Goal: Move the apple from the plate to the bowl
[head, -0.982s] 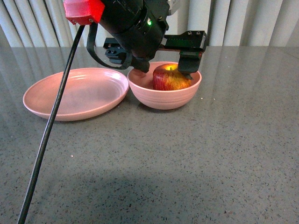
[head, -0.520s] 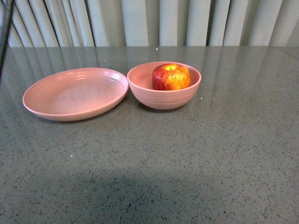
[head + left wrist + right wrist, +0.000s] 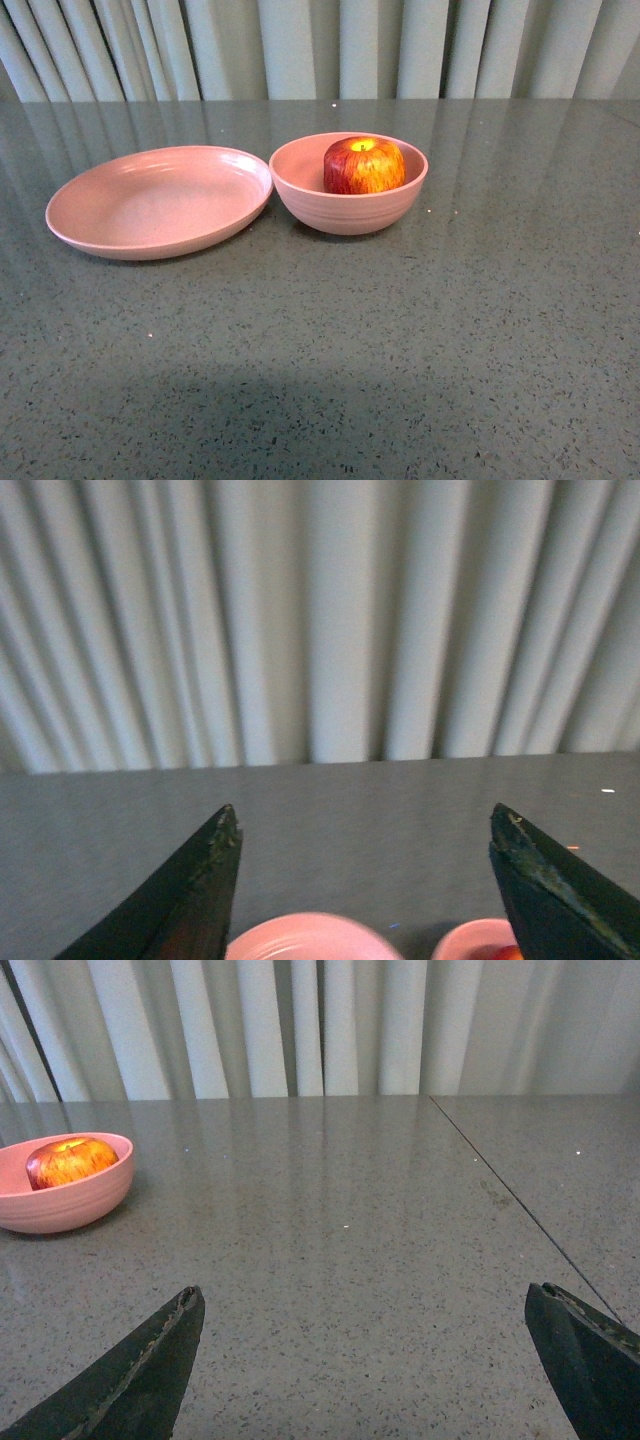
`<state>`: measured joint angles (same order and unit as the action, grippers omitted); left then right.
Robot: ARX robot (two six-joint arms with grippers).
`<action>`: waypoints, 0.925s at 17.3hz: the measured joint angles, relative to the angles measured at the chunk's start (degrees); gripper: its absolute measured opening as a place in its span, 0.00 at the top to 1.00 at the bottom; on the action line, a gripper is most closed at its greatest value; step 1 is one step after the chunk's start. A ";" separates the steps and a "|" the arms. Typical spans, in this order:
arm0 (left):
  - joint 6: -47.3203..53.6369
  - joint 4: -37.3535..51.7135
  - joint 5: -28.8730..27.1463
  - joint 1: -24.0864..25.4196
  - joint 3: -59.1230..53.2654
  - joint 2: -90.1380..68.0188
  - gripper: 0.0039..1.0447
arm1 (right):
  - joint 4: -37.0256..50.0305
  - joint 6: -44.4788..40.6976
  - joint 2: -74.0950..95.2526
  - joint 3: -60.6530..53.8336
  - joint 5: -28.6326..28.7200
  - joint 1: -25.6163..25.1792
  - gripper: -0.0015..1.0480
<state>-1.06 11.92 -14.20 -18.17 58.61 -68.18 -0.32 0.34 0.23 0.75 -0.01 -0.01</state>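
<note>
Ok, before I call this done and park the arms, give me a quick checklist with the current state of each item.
1. Apple inside the bowl: ok, it sits in the bowl.
2. Plate free of the apple: ok, nothing on it.
3. Bowl upright on the table: ok; its rim looks very close to the plate's, contact cannot tell.
4. Left gripper released: ok, fingers spread wide, nothing between them.
5. Right gripper released: ok, fingers spread, holding nothing.
6. Arms clear of the dishes: ok, neither arm shows in the front view.
</note>
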 joint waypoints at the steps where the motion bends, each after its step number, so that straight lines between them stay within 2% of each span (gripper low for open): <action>1: 0.02 3.28 -0.68 2.95 -7.30 4.85 0.39 | 0.04 0.00 0.00 0.00 0.00 0.00 0.06; 2: 0.02 6.25 -0.74 5.25 -13.31 8.39 0.49 | 0.04 0.00 0.00 0.00 0.02 0.00 0.06; 6: 0.17 12.87 5.05 8.79 -32.50 16.68 0.95 | 0.02 0.00 0.00 0.00 0.00 0.00 0.06; 7: 0.20 13.99 5.55 9.94 -35.30 19.04 0.99 | 0.04 0.00 0.00 0.00 0.00 0.00 0.06; 13: 0.22 15.91 9.20 13.33 -46.25 27.45 0.99 | 0.04 0.00 0.00 0.00 0.02 0.00 0.06; 15: 0.24 15.58 13.62 17.90 -48.39 30.36 0.99 | 0.07 0.00 0.00 0.00 0.02 0.00 0.06; 16: 0.20 15.28 13.33 18.49 -49.48 31.80 0.99 | 0.04 0.00 0.00 0.00 0.00 0.00 0.06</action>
<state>-0.86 27.20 -0.86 0.32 9.13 -36.38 -0.27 0.34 0.23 0.75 -0.01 -0.01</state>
